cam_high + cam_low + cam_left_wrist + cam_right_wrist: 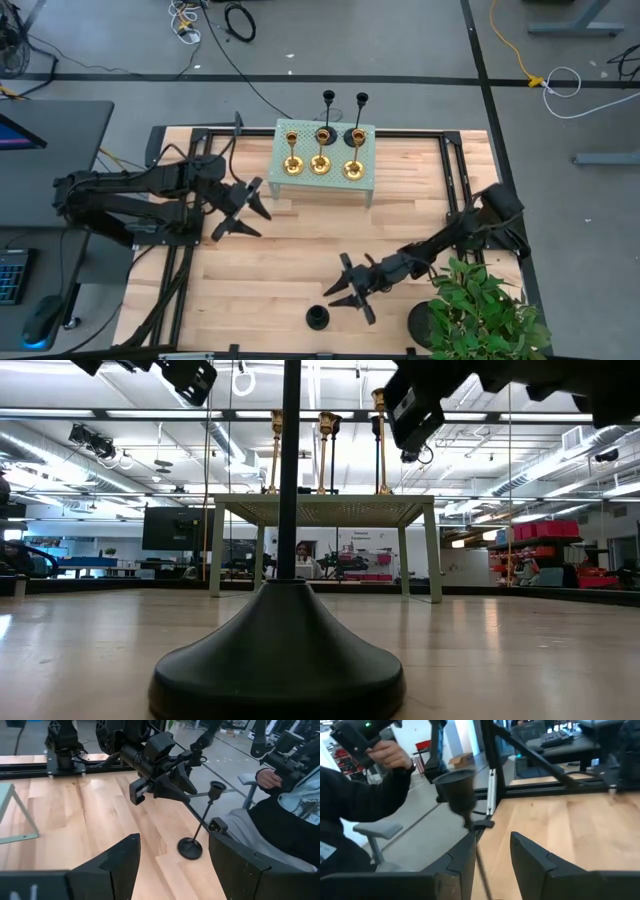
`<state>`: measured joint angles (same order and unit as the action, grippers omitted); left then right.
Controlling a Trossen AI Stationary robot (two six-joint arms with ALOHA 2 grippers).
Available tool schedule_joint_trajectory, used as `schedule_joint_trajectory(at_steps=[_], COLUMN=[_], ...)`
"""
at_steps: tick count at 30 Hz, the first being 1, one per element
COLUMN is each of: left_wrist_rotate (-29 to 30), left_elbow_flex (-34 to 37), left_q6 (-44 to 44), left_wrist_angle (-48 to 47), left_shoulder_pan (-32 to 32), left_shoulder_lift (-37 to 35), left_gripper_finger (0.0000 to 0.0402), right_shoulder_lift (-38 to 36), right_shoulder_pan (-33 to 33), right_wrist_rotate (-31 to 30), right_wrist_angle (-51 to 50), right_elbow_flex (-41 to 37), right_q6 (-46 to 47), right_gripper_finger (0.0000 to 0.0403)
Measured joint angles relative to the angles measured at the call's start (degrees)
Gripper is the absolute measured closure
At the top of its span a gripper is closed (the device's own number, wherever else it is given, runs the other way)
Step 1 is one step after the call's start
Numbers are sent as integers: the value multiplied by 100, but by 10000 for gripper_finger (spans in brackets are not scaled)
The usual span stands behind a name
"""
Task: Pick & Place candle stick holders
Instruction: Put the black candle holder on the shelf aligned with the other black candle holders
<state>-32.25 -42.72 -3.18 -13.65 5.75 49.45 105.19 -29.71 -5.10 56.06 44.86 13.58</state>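
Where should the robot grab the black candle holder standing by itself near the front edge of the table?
Best on the thin stem. The black candle holder stands upright on a wide round base with a small cup on top, so the slim stem between them suits a narrow grip. Come level from the side: the right tool is right beside it with its fingers open, and in the right wrist view the stem runs up between them.

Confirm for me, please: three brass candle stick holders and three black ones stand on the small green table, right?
Not quite. Three brass candle stick holders stand on the small green table, but only two black ones; the third black holder stands on the wooden table near the right gripper, as the high view shows.
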Motion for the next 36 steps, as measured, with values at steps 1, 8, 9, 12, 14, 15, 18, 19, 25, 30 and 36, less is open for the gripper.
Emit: schedule_joint_trajectory(at_steps=[1,8,9,12,14,15,18,19,25,30,36], left_wrist_rotate=[0,40,55,100,142,150,155,155,155,157,157], left_elbow_flex=[0,0,0,0,0,0,0,0,0,0,0], left_q6=[0,108,140,151,153,153,243,268,299,299,299], left_wrist_angle=[0,4,1,3,-1,2,4,2,4,3,4], left_shoulder_pan=[-25,-89,-89,-89,-89,-89,-89,-89,-87,-87,-87], left_shoulder_lift=[0,2,2,2,2,2,2,2,2,2,2], left_gripper_finger=[165,165,165,165,165,165,165,165,165,165,165], right_shoulder_lift=[62,387,446,577,650,694,774,805,1019,1164,1171], right_shoulder_pan=[-37,-230,-234,-237,-232,-230,-234,-238,-278,-278,-276], right_wrist_rotate=[-2,-334,-391,-494,-501,-501,-494,-491,-403,-296,-298], right_wrist_angle=[-11,-61,-57,-58,-59,-20,143,192,156,79,-27], right_elbow_flex=[65,416,467,522,529,529,532,547,822,1037,1069], right_q6=[2,-151,-187,-201,-189,-157,-58,-54,-97,-229,-250], right_gripper_finger=[279,279,279,279,279,279,279,279,279,279,282])
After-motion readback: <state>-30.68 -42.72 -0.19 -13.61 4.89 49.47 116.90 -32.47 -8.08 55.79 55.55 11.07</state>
